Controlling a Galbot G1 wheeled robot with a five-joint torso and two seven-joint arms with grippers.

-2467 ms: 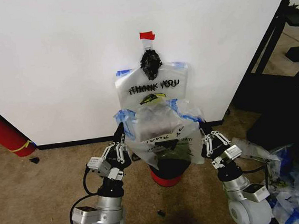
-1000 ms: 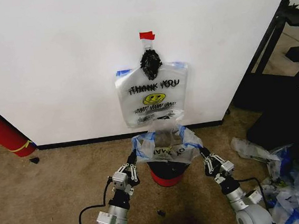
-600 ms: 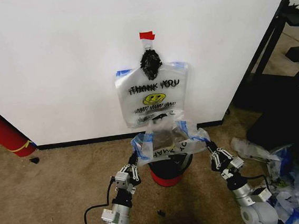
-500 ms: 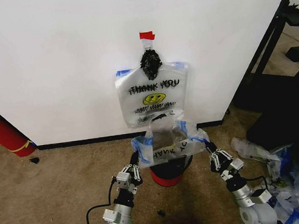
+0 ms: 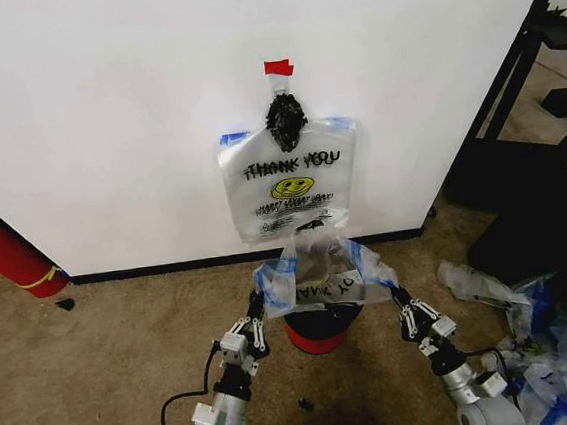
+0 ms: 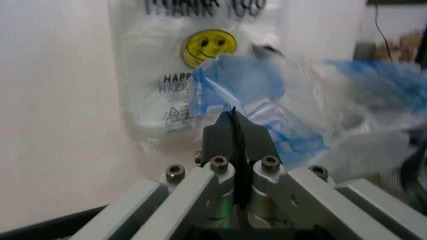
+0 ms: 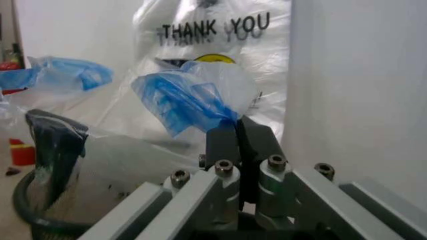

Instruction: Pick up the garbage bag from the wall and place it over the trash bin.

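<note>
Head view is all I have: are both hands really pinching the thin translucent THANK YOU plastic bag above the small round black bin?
Observer: Yes. In the left wrist view, the left hand is shut on a blue-tinted handle of the thin translucent garbage bag.
Operator: And the right?
Observer: In the right wrist view, the right hand is shut on a blue-tinted handle too.
Operator: Bin?
Observer: The bag's clear body hangs at the small round black trash bin rim.

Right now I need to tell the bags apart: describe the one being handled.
Below the bags hanging on the white wall, over the trash bin, the garbage bag stretches between the left hand and right hand. Unlike the hanging ones, its print reads upside down.
</note>
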